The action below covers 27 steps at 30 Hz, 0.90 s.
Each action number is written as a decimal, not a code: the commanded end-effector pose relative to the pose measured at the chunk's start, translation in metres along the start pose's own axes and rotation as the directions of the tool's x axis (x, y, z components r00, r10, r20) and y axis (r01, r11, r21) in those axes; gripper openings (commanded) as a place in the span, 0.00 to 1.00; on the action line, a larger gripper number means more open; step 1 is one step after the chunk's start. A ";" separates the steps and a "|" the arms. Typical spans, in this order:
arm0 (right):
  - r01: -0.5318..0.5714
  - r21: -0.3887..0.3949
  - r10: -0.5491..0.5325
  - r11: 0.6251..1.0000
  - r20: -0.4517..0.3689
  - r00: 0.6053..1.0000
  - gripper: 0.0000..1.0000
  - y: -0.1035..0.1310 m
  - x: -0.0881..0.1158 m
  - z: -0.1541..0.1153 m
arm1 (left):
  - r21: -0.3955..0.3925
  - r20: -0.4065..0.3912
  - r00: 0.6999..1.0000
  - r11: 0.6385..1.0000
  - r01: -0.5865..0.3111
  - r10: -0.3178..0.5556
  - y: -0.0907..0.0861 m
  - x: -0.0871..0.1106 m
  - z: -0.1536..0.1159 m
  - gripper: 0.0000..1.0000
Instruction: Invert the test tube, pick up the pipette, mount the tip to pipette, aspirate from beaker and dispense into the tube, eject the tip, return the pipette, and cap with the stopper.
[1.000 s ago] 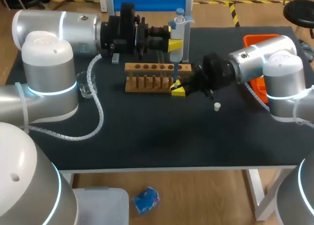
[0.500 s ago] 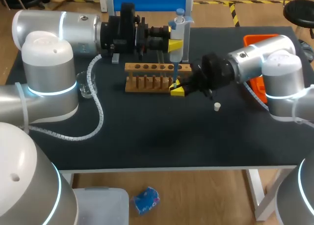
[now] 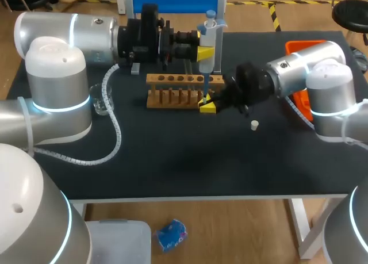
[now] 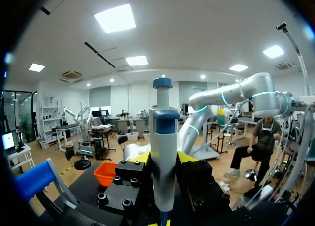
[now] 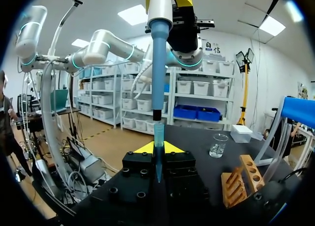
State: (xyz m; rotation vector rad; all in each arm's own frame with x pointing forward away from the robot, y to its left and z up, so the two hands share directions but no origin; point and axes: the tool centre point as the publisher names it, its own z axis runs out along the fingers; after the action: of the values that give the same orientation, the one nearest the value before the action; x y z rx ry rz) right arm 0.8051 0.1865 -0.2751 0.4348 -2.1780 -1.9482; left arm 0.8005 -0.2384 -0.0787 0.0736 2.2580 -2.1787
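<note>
My left gripper (image 3: 205,52) is shut on the white and blue pipette (image 3: 210,31), which it holds upright in front of the right end of the wooden rack (image 3: 172,80). In the left wrist view the pipette (image 4: 162,137) stands between the fingers. My right gripper (image 3: 208,106) sits at the rack's front right corner, directly under the pipette. In the right wrist view it (image 5: 157,148) is shut on a clear bluish pipette tip (image 5: 158,135). The pipette (image 5: 158,63) comes down from above and its nozzle meets the tip's upper end.
A glass beaker (image 3: 101,100) stands at the table's left, beside my left arm. A small white stopper (image 3: 254,125) lies in front of my right wrist. An orange bin (image 3: 299,46) sits at the back right. The rack (image 5: 236,184) lies beside my right gripper.
My right wrist has hardly moved. The left arm and the pipette have not moved.
</note>
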 end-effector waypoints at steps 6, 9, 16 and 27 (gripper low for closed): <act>0.021 0.015 -0.021 1.000 -0.007 1.000 0.00 0.006 -0.003 -0.001 | 0.002 0.000 1.000 1.000 -0.001 0.001 0.000 0.000 0.001 0.00; 0.033 0.039 -0.032 0.999 -0.018 0.999 0.00 0.006 -0.002 0.001 | 0.002 0.000 1.000 1.000 -0.001 0.001 0.000 0.000 0.001 0.00; 0.037 0.053 -0.036 0.998 -0.027 0.999 0.00 0.005 -0.001 0.003 | 0.002 0.000 1.000 1.000 -0.001 0.001 0.000 0.000 0.001 0.00; 0.010 0.034 -0.010 0.999 -0.014 1.000 0.00 0.000 0.000 0.000 | 0.002 0.000 1.000 1.000 -0.001 0.001 0.000 0.000 0.001 0.00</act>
State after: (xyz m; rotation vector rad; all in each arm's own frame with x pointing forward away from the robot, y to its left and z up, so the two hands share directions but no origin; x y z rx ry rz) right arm 0.8049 0.1880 -0.2731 0.4635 -2.2122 -1.9073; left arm 0.8006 -0.2384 -0.0787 0.0736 2.2584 -2.1785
